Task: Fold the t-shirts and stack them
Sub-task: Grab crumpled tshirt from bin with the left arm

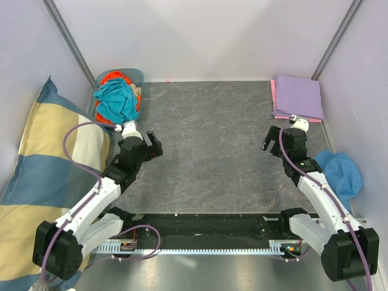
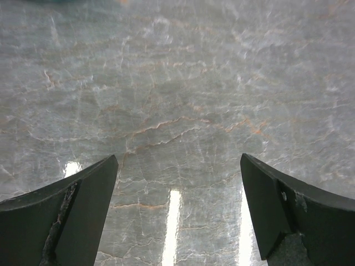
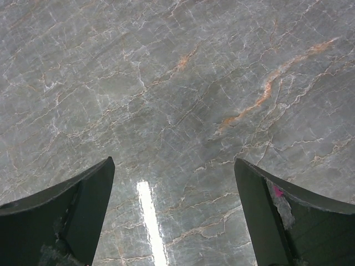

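The teal t-shirt lies crumpled in the far left corner of the bench. It sits on top of the orange t-shirt, and both are inside a grey-blue bin. In the far right corner the lavender t-shirt lies folded flat on the pink t-shirt. The left claw and right claw hover over bare bench, each spread wide and gripping nothing. A checked pillow lines the left edge, and a blue hat sits at the right edge.
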